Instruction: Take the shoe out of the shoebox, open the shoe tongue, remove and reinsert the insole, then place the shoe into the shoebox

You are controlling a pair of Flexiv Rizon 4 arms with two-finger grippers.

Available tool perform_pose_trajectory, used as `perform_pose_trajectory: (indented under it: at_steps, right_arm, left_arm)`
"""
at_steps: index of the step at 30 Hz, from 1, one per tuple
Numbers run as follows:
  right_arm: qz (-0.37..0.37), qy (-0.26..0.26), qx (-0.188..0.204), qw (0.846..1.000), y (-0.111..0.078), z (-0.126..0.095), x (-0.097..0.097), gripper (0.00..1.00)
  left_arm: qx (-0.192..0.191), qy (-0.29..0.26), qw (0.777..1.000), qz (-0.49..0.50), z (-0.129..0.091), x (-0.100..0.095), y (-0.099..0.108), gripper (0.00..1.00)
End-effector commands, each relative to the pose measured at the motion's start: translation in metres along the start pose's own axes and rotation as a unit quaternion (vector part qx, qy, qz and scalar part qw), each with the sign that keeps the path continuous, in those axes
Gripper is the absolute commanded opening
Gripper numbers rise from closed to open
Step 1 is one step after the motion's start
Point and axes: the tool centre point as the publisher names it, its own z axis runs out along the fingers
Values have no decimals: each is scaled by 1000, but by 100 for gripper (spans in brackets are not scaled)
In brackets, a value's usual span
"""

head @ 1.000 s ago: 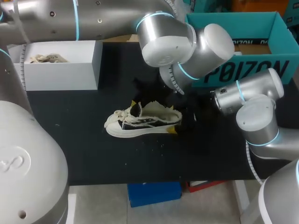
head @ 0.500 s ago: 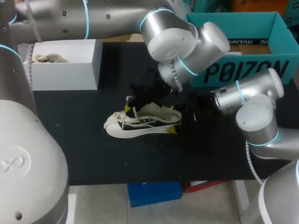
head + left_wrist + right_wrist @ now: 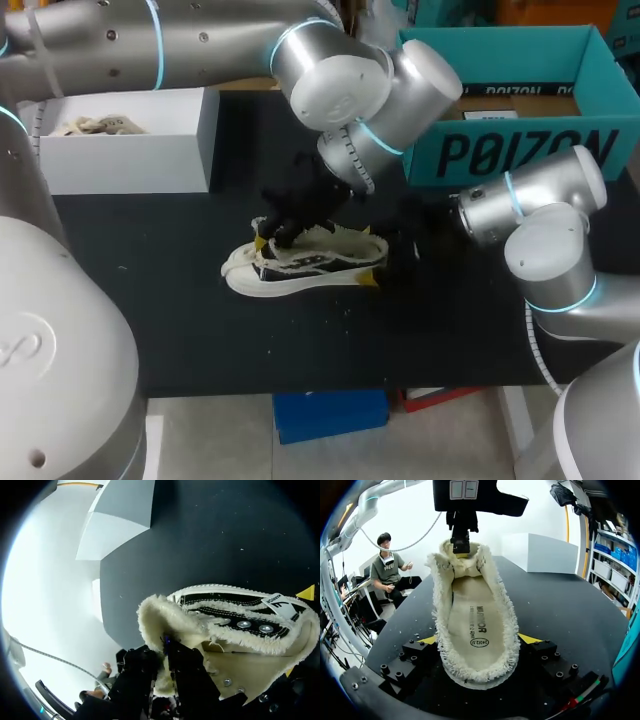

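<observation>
A cream, fleece-edged shoe with a black side lies on the black table, toe to the left. My right gripper has its heel between its fingers, both yellow tips pressed against the shoe's sides. The insole lies flat inside the shoe. My left gripper hangs over the front of the opening, its narrow fingers pinching the fleecy tongue, which is pulled toward the toe. The teal shoebox stands at the back right.
A white box at the back left holds another cream shoe. Small pale specks lie on the table in front of the shoe. The right arm's elbow stands at the right edge, just before the teal box.
My left gripper has moved left and down toward the toe, drawing the tongue with it. The right gripper and the shoe's heel have stayed put.
</observation>
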Motion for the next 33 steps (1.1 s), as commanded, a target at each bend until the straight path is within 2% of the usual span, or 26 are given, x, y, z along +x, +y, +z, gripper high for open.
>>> perform_pose_trajectory:
  at_steps: [1, 8, 13, 16, 22, 23, 24, 26, 27, 29, 32, 33]
  right_arm:
    - [1, -1, 0, 1000, -2, 1, -1, 0]
    - [1, -1, 0, 1000, -2, 1, -1, 0]
    - [1, -1, 0, 1000, -2, 1, -1, 0]
    - [1, -1, 0, 1000, -2, 1, -1, 0]
    - [1, -1, 0, 1000, -2, 1, -1, 0]
    - [1, -1, 0, 1000, -2, 1, -1, 0]
    - [1, -1, 0, 1000, -2, 1, -1, 0]
    - [1, -1, 0, 1000, -2, 1, -1, 0]
    - [1, -1, 0, 1000, -2, 1, -1, 0]
    - [1, -1, 0, 1000, -2, 1, -1, 0]
    - [1, -1, 0, 1000, -2, 1, -1, 0]
    - [1, -1, 0, 1000, -2, 1, -1, 0]
  left_arm:
    - [-3, 23, 1000, -5, 13, -6, 3, 100]
    - [-2, 44, 999, -21, 12, -16, 7, 100]
    - [11, 50, 998, -24, 3, -24, 9, 100]
    - [39, 55, 998, -15, -9, -30, 11, 100]
    - [133, 75, 986, 60, -41, -40, 7, 100]
    - [152, 80, 982, 83, -46, -41, 5, 74]
    - [170, 76, 977, 101, -51, -41, 3, 43]
    - [212, 101, 958, 166, -61, -39, 0, 0]
    - [225, 93, 952, 188, -65, -37, -2, 0]
    - [255, 108, 926, 257, -72, -30, -5, 0]
    - [280, 129, 889, 340, -80, -20, -11, 0]
    - [282, 130, 883, 352, -83, -16, -13, 0]
